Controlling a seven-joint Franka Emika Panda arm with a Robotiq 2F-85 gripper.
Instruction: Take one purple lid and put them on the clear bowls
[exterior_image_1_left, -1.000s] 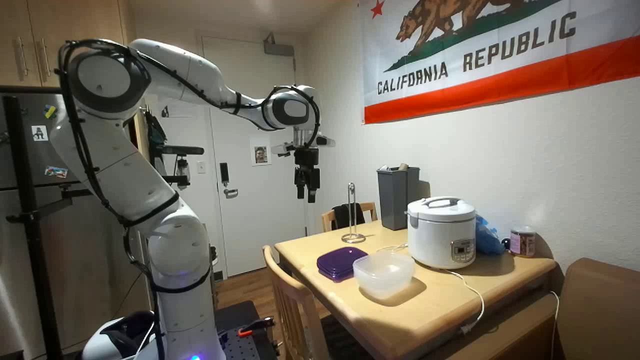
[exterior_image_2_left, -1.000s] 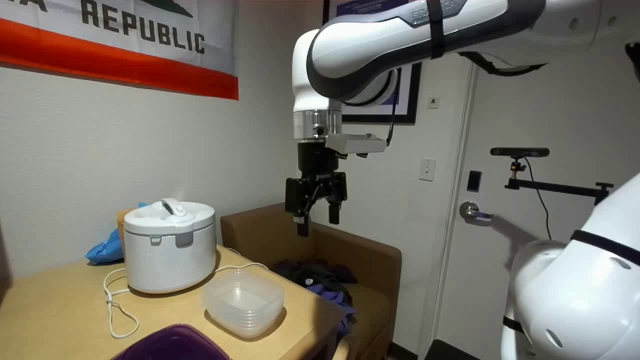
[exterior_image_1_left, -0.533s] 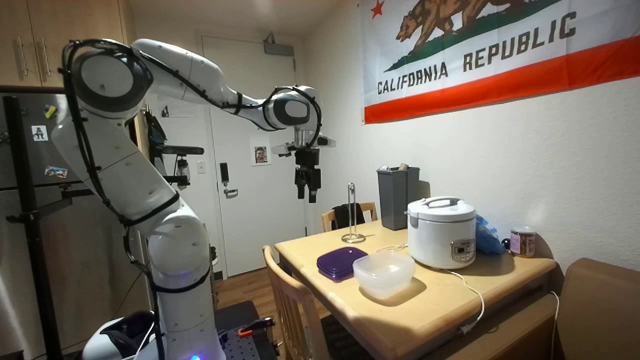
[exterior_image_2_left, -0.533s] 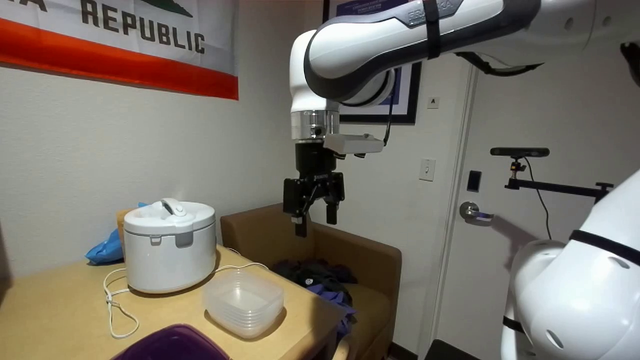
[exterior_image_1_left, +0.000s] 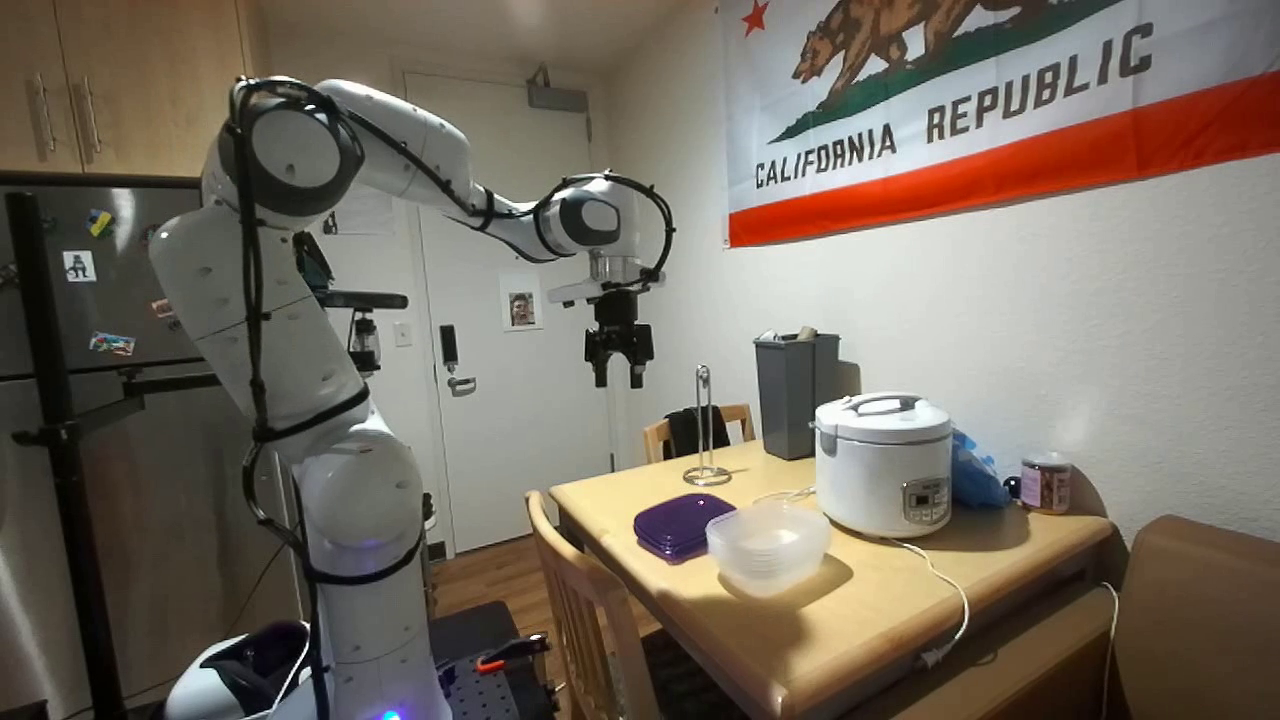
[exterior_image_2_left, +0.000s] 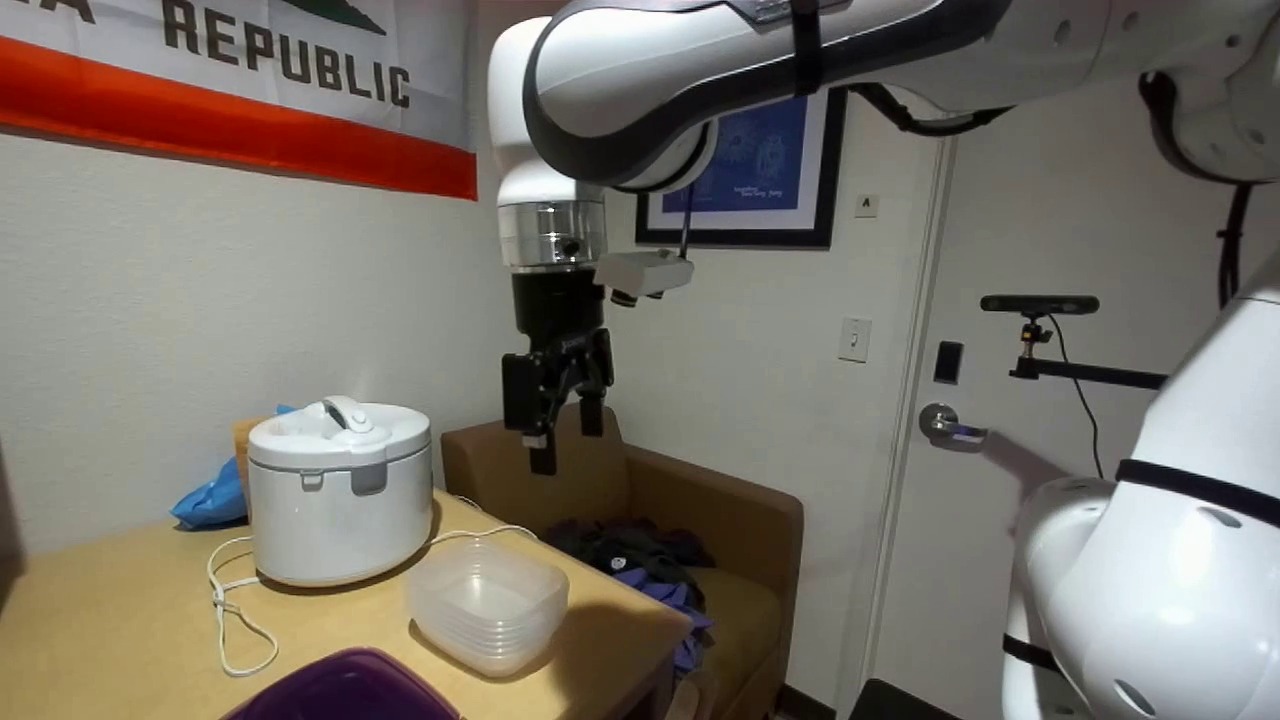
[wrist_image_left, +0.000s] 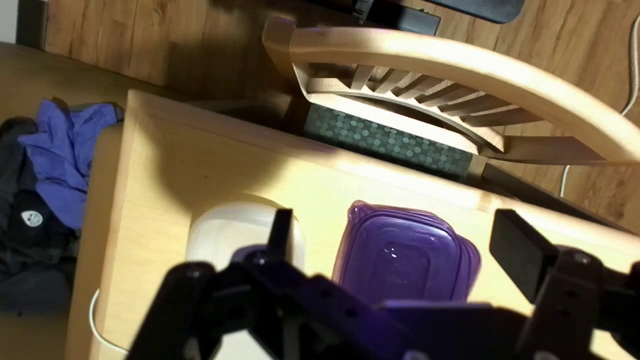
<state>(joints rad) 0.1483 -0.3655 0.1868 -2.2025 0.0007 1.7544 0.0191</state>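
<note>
Purple lids lie in a slightly fanned stack on the table; the top purple lid (exterior_image_1_left: 685, 516) is flat, and in an exterior view the lid (exterior_image_2_left: 345, 692) is cut off by the lower frame edge. Close beside them stand the nested clear bowls (exterior_image_1_left: 768, 550), upright, also plain in an exterior view as clear bowls (exterior_image_2_left: 487, 612). High above the table hangs my gripper (exterior_image_1_left: 619, 380), open and holding nothing. In the wrist view the purple lid (wrist_image_left: 400, 245) shows between the spread fingers, far below, its near end hidden by the gripper; the clear bowls (wrist_image_left: 227, 232) are partly covered by a finger.
A white rice cooker (exterior_image_1_left: 884, 470) with a loose cord stands behind the bowls. Further back are a metal stand (exterior_image_1_left: 706, 440) and a grey bin (exterior_image_1_left: 790, 395). A wooden chair (wrist_image_left: 450, 65) backs onto the table edge. A brown couch (exterior_image_2_left: 720, 510) holds clothes.
The arm has swung, and the gripper has turned so both fingers now show apart; in an exterior view it has shifted left, closer to the table. Lids and bowls have not moved.
</note>
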